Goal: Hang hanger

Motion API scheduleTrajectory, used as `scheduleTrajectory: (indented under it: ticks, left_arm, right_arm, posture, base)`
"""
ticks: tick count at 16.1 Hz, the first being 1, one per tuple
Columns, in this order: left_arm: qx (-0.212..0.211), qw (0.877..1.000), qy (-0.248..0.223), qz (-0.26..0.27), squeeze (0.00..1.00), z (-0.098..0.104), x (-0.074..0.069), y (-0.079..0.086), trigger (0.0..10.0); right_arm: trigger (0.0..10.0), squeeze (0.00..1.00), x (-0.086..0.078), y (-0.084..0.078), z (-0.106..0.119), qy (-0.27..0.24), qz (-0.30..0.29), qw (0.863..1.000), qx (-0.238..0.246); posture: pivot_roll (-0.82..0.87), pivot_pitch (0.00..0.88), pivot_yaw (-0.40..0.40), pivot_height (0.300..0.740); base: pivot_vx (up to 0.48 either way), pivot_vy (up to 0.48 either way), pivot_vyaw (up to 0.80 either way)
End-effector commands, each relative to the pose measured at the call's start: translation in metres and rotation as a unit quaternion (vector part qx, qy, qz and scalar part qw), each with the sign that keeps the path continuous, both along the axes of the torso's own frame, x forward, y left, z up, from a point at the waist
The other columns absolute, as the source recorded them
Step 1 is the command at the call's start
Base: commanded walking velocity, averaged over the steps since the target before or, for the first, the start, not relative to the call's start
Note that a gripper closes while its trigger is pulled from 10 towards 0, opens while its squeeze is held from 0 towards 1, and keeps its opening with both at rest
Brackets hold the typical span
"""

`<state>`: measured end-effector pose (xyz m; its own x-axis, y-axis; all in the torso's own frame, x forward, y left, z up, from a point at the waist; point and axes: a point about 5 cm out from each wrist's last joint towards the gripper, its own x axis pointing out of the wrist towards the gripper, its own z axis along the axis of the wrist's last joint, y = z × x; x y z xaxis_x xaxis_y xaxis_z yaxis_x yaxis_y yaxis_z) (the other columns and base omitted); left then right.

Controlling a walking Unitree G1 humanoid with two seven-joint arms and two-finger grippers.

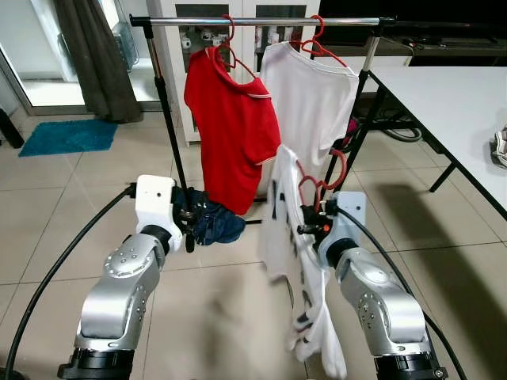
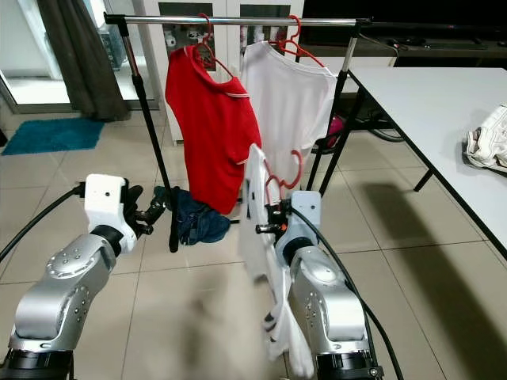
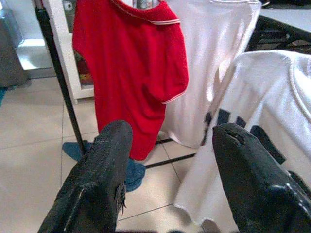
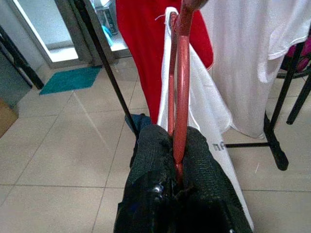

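Note:
My right gripper (image 4: 176, 160) is shut on a red hanger (image 4: 181, 77) that carries a white printed shirt (image 1: 297, 261); its hook (image 1: 337, 168) points up, well below the clothes rail (image 1: 269, 22). The shirt hangs down in front of my right arm. On the rail hang a red shirt (image 1: 234, 134) and a white shirt (image 1: 313, 103), each on a red hanger. My left gripper (image 3: 170, 145) is open and holds nothing, raised at the left, facing the red shirt.
A dark blue garment (image 1: 210, 222) lies on the tiled floor by the rack's left post (image 1: 168, 119). A white table (image 1: 451, 103) stands at the right with a pale bundle (image 2: 487, 146) on it. A teal mat (image 1: 67, 136) lies far left.

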<state>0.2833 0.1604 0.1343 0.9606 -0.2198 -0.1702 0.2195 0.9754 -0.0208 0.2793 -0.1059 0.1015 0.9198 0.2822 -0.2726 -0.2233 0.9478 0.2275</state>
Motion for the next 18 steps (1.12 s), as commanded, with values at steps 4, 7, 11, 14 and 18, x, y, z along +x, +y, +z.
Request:
scheduleTrajectory:
  ticks: [4, 7, 11, 14, 18]
  left_arm:
    - [0.001, 1.000, -0.014, -0.004, 0.00, 0.009, -0.002, -0.001, 10.0]
    - [-0.007, 1.000, -0.013, 0.001, 0.00, 0.010, -0.001, 0.001, 10.0]
    - [-0.014, 1.000, -0.010, -0.001, 0.00, 0.010, 0.000, -0.001, 10.0]
    - [-0.003, 1.000, -0.017, -0.002, 0.00, 0.010, 0.000, -0.001, 10.0]
    - [0.005, 1.000, -0.018, -0.006, 0.00, 0.011, -0.003, 0.001, 10.0]
  right_arm:
    - [10.0, 0.00, 0.002, 0.013, 0.018, -0.038, 0.036, 0.999, 0.005]
    - [10.0, 0.00, 0.006, 0.010, 0.017, -0.034, 0.026, 0.999, 0.011]
    - [10.0, 0.00, 0.009, 0.004, 0.018, -0.041, 0.009, 0.999, 0.016]
    - [10.0, 0.00, 0.010, 0.004, 0.018, -0.052, 0.003, 0.999, -0.017]
    - [10.0, 0.00, 0.009, -0.003, 0.018, -0.070, -0.012, 0.997, -0.034]
  posture:
    - [-0.12, 0.000, -0.010, 0.740]
    - [-0.11, 0.000, -0.017, 0.740]
    - [-0.12, 0.000, -0.016, 0.740]
    - [-0.12, 0.000, -0.017, 0.740]
    - [-0.11, 0.000, -0.015, 0.740]
  base:
    - [0.000, 0.000, 0.60]
    - [0.000, 0.000, 0.00]
    - [0.187, 0.000, 0.00]
    - [0.254, 0.000, 0.00]
    - [0.262, 0.000, 0.00]
